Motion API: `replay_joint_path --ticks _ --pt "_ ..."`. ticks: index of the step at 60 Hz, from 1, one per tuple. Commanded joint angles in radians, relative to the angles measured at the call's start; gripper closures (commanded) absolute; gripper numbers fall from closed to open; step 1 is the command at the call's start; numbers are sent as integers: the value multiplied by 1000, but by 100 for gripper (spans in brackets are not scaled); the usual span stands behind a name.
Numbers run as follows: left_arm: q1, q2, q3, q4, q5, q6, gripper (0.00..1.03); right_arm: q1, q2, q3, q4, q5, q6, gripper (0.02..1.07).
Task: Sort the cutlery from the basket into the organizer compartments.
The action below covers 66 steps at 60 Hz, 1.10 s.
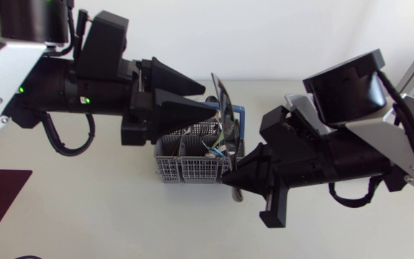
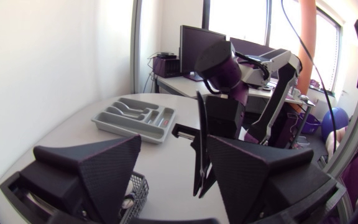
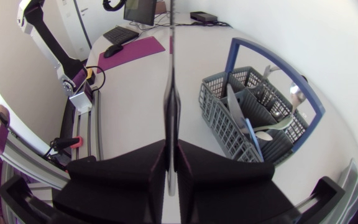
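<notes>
Pinching upright utensil (image 3: 171,93), probably knife, right tool (image 3: 172,150) beside basket (image 3: 219,122).

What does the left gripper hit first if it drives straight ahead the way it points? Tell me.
Most likely the slim silver piece of cutlery that the right gripper holds upright above the grey plastic basket: it stands just ahead of the open left gripper. Depth is hard to judge.

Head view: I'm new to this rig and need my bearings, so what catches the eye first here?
The right gripper stands out, shut on a slim piece of cutlery held upright by the grey basket at mid-table. The left gripper, open, points at the basket from the other side. The organizer shows only in the left wrist view, farther off.
</notes>
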Motion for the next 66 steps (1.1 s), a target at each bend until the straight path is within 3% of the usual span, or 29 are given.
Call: replay_joint_path --ticks 1,16,23,29,37,47,66 --pt "55 -35 54 18 4 -39 7 -52 -52 -20 -24 6 -18 101" --pt "204 -81 82 26 2 -63 7 -308 -127 -40 -105 -1 -91 101" --pt "218 -92 46 -3 -4 -11 7 -478 -104 -25 -132 -2 -144 101" --pt "181 -106 -4 -72 -75 105 7 -627 -23 6 -149 -2 -199 101" --pt "123 -120 -89 -78 -217 193 7 -819 129 85 -151 4 -269 101" --pt "83 -120 -161 -92 -312 268 7 -983 332 227 -140 61 -306 101" --pt "23 -120 -245 -75 -394 328 7 -1147 700 559 -132 148 -317 101"
